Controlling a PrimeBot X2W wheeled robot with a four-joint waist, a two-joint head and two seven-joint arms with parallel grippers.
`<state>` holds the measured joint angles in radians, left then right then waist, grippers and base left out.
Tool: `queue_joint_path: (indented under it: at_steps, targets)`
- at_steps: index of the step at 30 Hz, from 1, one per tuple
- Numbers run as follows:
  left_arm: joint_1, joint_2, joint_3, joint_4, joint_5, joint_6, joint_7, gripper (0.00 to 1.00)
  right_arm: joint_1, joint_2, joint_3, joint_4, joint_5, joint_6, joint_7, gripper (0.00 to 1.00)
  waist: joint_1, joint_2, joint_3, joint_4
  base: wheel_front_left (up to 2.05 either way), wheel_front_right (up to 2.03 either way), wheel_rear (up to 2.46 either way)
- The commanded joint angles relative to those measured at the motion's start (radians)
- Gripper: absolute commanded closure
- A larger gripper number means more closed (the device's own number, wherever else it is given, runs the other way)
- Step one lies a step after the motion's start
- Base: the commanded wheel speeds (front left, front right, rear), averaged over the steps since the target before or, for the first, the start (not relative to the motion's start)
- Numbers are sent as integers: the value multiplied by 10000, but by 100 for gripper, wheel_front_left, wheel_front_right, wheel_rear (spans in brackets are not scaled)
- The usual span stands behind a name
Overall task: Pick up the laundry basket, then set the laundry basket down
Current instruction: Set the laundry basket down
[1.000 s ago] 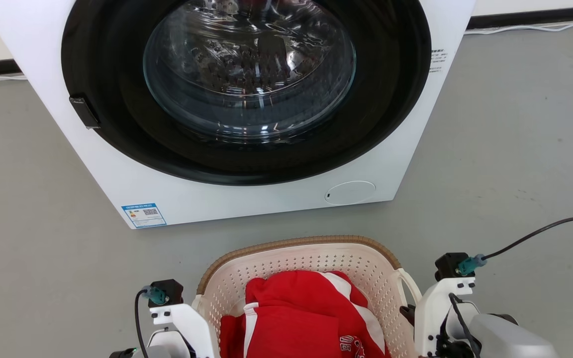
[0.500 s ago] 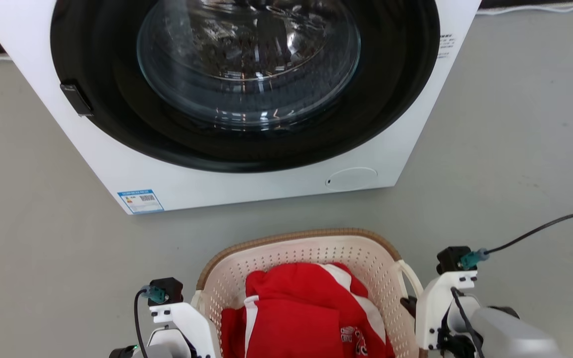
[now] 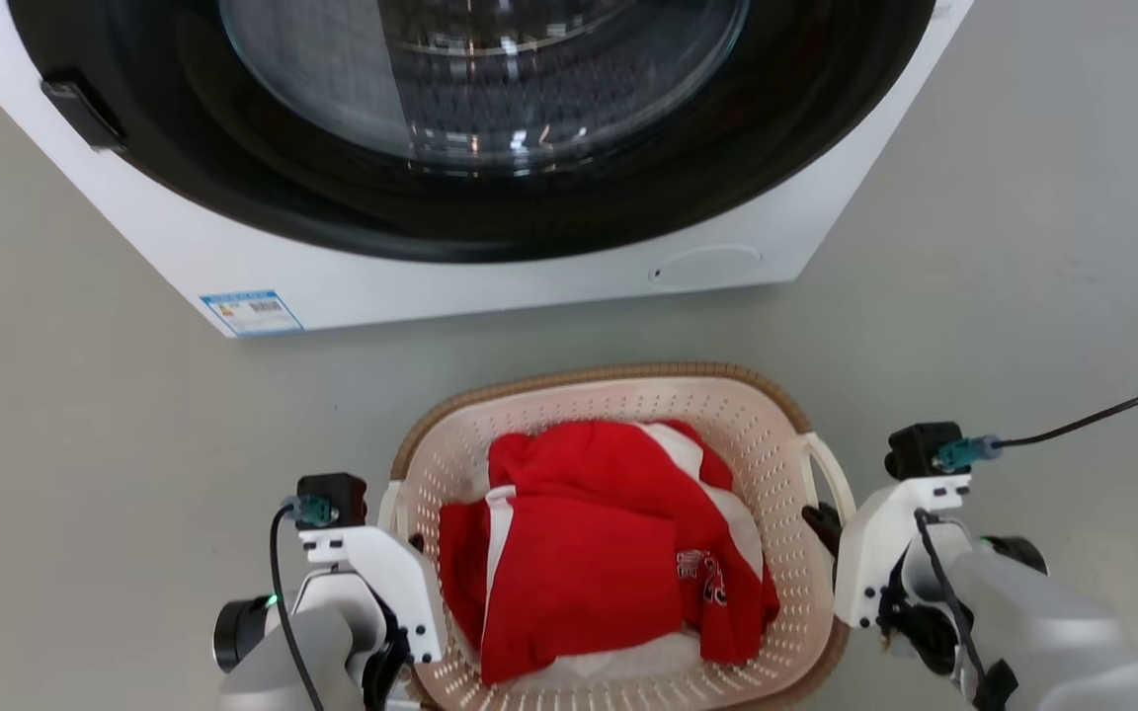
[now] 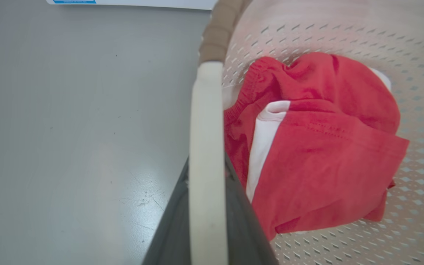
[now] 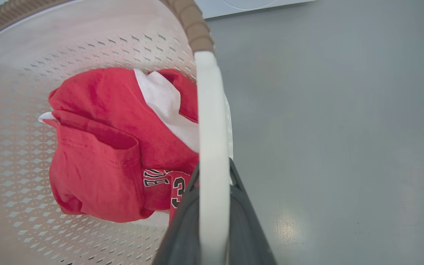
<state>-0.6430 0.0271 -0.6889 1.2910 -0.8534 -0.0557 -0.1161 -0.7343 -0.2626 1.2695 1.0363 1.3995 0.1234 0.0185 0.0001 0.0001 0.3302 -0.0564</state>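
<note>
Both closed on handles (image 4: 205, 110): left gripper (image 4: 206, 176) and right gripper (image 5: 214, 175) gripped the laundry basket (image 3: 609, 376); uneven lowering could tilt it, spilling clothes (image 3: 579, 553).

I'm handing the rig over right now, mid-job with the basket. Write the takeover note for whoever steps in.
Grippers: the left gripper is shut on the left loop handle of the laundry basket, a finger on each side. The right gripper is shut the same way on the right loop handle.
Where: the basket sits between both arms, in front of the washer, with a red and white garment inside.
Done: both handles gripped. Whether the basket is off the floor cannot be told.
Left: make sure it is set down, open both grippers.
</note>
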Motion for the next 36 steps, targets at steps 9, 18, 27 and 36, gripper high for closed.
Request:
queue_joint_path:
  at_steps: [9, 18, 27, 36]
  targets:
    - [-959, 231, -53, -236, 32, 433, -821, 100, -496, -419, 18, -274, 48, 73, -807, 100, 0, -1, 1410, 30, 0, 0, 0]
    - [-1569, 231, -158, -213, -1, 670, -1150, 100, -898, -632, 30, -492, 76, 73, -1449, 100, 0, -1, 2537, 99, 0, 0, 0]
    - [-2183, 231, -87, -215, -33, 979, -1405, 100, -1321, -885, 48, -766, 89, 73, -2027, 100, 0, -1, 3541, 270, 0, 0, 0]
    - [-2536, 231, -59, -556, -263, 1173, -1452, 100, -1667, -1132, 73, -1002, 96, 73, -2173, 100, 0, -1, 4319, 419, 0, 0, 0]
